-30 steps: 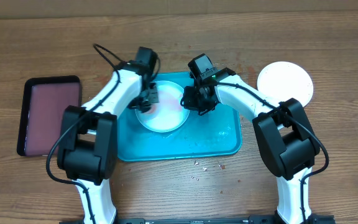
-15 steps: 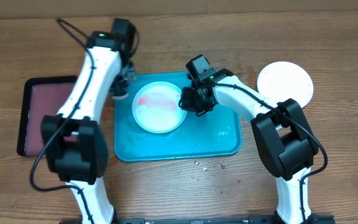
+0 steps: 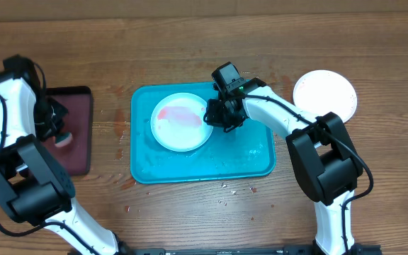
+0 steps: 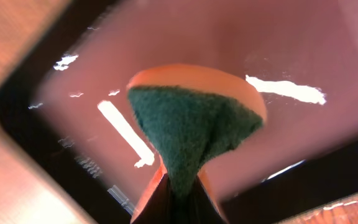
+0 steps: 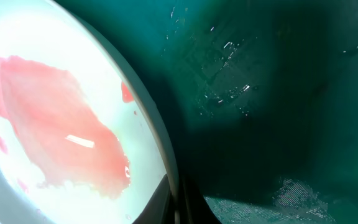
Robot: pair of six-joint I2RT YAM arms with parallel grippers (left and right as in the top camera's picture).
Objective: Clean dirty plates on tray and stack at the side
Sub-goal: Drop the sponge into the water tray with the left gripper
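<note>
The left fingers (image 3: 55, 132), clamped on the sponge (image 4: 194, 124), have swung from the plate (image 3: 181, 131) to the maroon tray (image 3: 78, 152). The right fingers (image 3: 216, 117) pinch the plate's rim. The red smear (image 3: 178, 113) remains, so wiping looks unfinished.

Glossy plastic tray (image 3: 250, 160), wood-grain table (image 3: 190, 42), sponge (image 4: 191, 124) — rough green scouring face, glossy plate (image 3: 183, 136)

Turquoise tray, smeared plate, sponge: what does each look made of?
The turquoise tray is likely plastic with a glossy finish: uniform colour, rounded moulded rim, wet glints in the right wrist view. The smeared plate is smooth glossy white, plastic or ceramic, cannot tell. The sponge is orange foam with a fuzzy green scouring layer.
</note>
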